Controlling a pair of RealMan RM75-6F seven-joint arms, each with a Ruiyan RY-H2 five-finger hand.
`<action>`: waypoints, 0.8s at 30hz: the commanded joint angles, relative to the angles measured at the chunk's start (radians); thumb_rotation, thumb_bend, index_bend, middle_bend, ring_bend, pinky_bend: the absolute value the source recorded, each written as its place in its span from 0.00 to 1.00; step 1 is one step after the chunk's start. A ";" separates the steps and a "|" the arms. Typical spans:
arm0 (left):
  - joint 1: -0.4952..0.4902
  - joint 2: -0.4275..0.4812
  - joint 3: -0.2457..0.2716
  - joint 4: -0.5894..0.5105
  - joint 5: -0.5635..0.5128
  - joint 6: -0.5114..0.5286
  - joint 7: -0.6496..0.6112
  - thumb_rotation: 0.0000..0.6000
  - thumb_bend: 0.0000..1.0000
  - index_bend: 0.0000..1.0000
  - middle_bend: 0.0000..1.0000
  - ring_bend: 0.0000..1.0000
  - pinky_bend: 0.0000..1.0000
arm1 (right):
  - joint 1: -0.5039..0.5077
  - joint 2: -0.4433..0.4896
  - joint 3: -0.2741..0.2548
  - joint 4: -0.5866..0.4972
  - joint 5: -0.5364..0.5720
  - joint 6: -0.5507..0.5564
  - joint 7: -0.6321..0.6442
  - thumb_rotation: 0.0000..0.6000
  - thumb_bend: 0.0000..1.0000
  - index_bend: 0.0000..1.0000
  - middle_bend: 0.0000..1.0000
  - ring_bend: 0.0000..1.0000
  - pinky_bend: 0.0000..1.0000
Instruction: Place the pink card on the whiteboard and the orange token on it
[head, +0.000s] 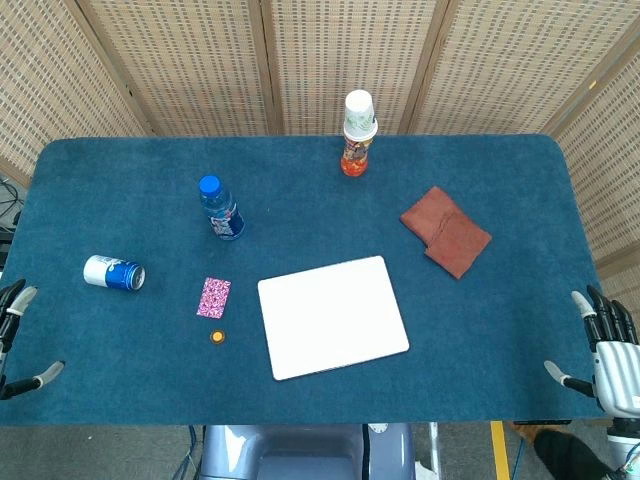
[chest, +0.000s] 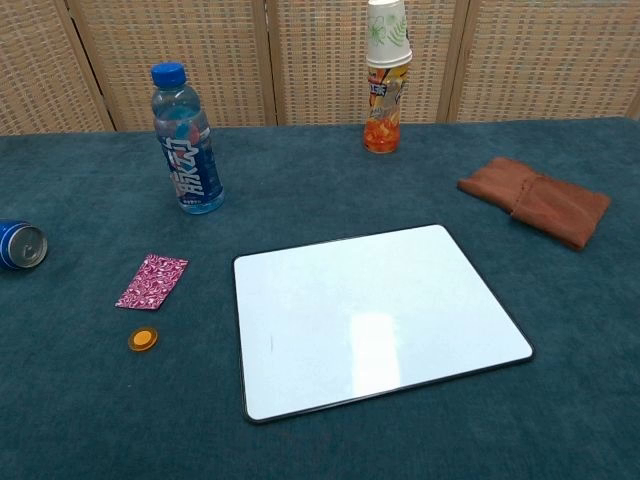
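The pink patterned card (head: 213, 297) (chest: 152, 281) lies flat on the blue cloth, left of the whiteboard (head: 332, 316) (chest: 370, 314). Just in front of the card sits the small orange token (head: 217, 337) (chest: 143, 340). The whiteboard is bare and lies near the table's middle front. My left hand (head: 14, 335) hangs at the far left edge with its fingers apart, holding nothing. Off the table's right front corner, my right hand (head: 606, 345) is likewise spread and holds nothing. Neither hand shows in the chest view.
A blue-capped water bottle (head: 220, 208) (chest: 187, 141) stands behind the card. A blue can (head: 114, 273) (chest: 20, 245) lies on its side at the left. An orange drink bottle (head: 358, 135) (chest: 386, 76) with a paper cup on top stands at the back. A brown folded cloth (head: 446, 231) (chest: 535, 200) lies right.
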 joint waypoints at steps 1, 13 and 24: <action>-0.003 0.001 0.000 -0.001 0.000 -0.009 0.002 1.00 0.00 0.00 0.00 0.00 0.00 | 0.000 0.000 0.000 0.000 -0.001 0.001 0.000 1.00 0.04 0.00 0.00 0.00 0.00; -0.137 -0.029 -0.038 0.021 -0.033 -0.234 0.000 1.00 0.00 0.00 0.00 0.00 0.00 | 0.000 -0.004 0.002 0.005 -0.001 0.003 0.003 1.00 0.05 0.00 0.00 0.00 0.00; -0.425 -0.114 -0.114 0.074 -0.126 -0.662 -0.003 1.00 0.06 0.00 0.00 0.00 0.00 | 0.003 0.000 0.002 -0.002 0.006 -0.009 0.006 1.00 0.05 0.00 0.00 0.00 0.00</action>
